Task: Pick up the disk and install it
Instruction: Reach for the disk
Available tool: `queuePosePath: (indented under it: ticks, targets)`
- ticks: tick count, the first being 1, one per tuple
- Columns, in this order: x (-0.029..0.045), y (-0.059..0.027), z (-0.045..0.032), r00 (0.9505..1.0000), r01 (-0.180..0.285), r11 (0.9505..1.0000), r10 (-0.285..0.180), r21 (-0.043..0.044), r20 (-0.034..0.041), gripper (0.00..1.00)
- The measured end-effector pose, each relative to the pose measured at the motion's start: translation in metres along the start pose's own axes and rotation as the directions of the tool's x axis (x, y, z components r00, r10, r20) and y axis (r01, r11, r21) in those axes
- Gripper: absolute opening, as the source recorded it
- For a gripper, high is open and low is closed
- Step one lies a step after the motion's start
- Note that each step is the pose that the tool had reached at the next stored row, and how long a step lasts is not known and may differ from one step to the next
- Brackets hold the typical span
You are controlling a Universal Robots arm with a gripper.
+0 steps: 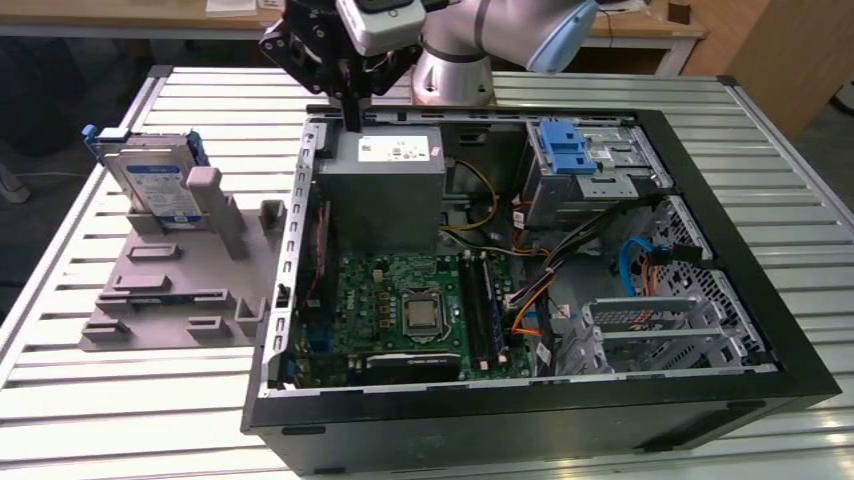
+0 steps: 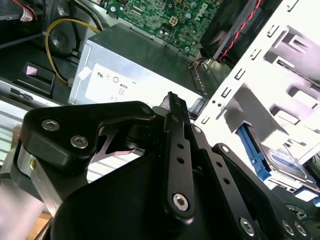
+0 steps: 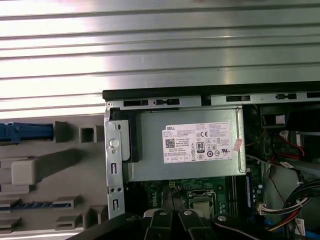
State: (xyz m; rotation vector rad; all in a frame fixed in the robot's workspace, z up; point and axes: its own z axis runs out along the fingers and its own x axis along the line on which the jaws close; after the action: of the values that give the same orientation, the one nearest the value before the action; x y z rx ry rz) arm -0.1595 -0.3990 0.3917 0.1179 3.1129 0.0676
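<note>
A slatted metal table [image 1: 134, 400] carries an open black computer case [image 1: 534, 430], lying on its side with its insides showing. Nearest in the exterior view sits the green motherboard [image 1: 400, 300]. On the exterior view's left of the case rests a grey fixture [image 1: 174, 290], and the disk [image 1: 154, 185] stands on edge in its far end, leaning slightly, its blue carrier frame showing at the top, well apart from the gripper. Beyond the motherboard lies the grey power supply [image 1: 380, 190] with its white sticker, and on the exterior view's right of it a metal drive cage [image 1: 594, 165] with a blue latch. The gripper [image 1: 354, 118] hangs over the far edge of the power supply, its fingers [image 2: 175, 107] pressed together and holding nothing. Behind it rises the arm [image 1: 521, 30], with a wooden desk [image 1: 160, 20] farthest back.
</note>
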Motion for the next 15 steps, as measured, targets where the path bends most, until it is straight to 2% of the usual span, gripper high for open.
queuePosePath:
  ticks: [15]
  targets:
    - [0.0161, -0.0012, -0.0001, 1.0, 0.0, 1.0, 0.0, 0.0, 0.0, 0.11]
